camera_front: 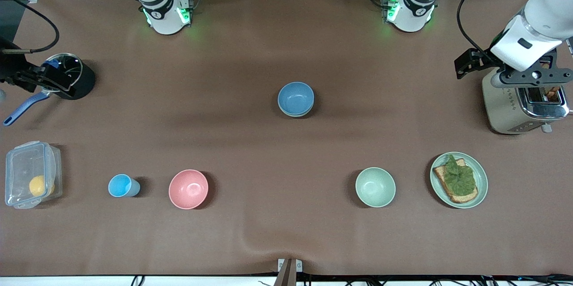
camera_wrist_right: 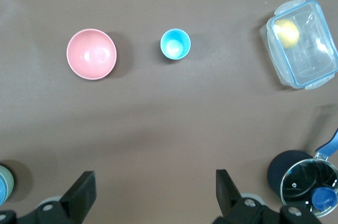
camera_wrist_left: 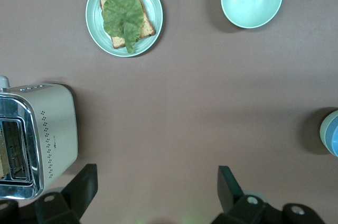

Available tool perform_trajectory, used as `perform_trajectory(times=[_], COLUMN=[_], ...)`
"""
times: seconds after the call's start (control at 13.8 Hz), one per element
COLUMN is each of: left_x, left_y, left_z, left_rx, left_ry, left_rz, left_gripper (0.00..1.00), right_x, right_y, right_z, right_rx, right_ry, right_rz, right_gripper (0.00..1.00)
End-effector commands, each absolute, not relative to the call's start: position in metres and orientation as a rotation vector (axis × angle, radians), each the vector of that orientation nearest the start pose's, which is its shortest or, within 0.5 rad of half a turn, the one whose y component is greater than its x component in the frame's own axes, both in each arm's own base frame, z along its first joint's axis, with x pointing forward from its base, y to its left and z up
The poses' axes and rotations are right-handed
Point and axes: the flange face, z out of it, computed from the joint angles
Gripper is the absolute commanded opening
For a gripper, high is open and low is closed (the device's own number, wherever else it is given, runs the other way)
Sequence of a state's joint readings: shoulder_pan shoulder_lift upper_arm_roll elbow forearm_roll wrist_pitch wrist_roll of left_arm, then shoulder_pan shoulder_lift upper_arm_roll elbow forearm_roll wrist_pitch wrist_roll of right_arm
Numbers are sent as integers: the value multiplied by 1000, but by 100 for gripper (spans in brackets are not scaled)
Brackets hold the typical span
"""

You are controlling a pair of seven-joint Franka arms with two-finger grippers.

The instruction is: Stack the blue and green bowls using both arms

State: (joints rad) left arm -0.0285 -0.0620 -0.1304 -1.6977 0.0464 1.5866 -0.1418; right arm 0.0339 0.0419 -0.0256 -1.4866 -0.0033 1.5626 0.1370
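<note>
Count, clock positions as the front camera sees the table:
- Bowls: 4. blue bowl [camera_front: 295, 97] nested in green bowl [camera_wrist_left: 322, 129] near centre, pink bowl [camera_front: 188, 189] at 8, mint bowl [camera_front: 375, 186] at 4.
- Cups: 1, light-blue cup [camera_front: 121, 185], 8.
- Plates: 1, green plate [camera_front: 481, 178], 4, carrying 1 toast slice [camera_front: 461, 195] and 1 lettuce leaf [camera_front: 461, 175].
- Toasters: 1, toaster [camera_front: 506, 111], 3.
- Pots: 1, black pot [camera_front: 83, 82], 10, with 1 glass lid [camera_wrist_right: 303, 184].
- Clear boxes: 1, lidded container [camera_front: 22, 165], 8.
</note>
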Motion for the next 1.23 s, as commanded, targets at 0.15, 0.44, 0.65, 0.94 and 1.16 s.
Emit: perform_trajectory(times=[0.15,0.44,0.65,0.94,1.16], left_x=[520,526,528,529,529], left_y=[-45,-34,-36,-46,-49], left_z=[621,634,640,636,637], left_rx=[-3091,-3106,-3124,-3170,-3170], left_ry=[87,101,97,62,64], left_rz=[128,144,131,154,150], left_gripper=[100,100,100,100,100], right_x=[559,560,560,559,559], right_y=[1,1,1,3,3], right_z=[646,646,646,645,647], right_rx=[-3131,-3133,-3131,-3132,-3132], right_ry=[178,173,175,168,168], right_rz=[-69,-67,-69,-62,-62], right_gripper=[100,100,100,100,100])
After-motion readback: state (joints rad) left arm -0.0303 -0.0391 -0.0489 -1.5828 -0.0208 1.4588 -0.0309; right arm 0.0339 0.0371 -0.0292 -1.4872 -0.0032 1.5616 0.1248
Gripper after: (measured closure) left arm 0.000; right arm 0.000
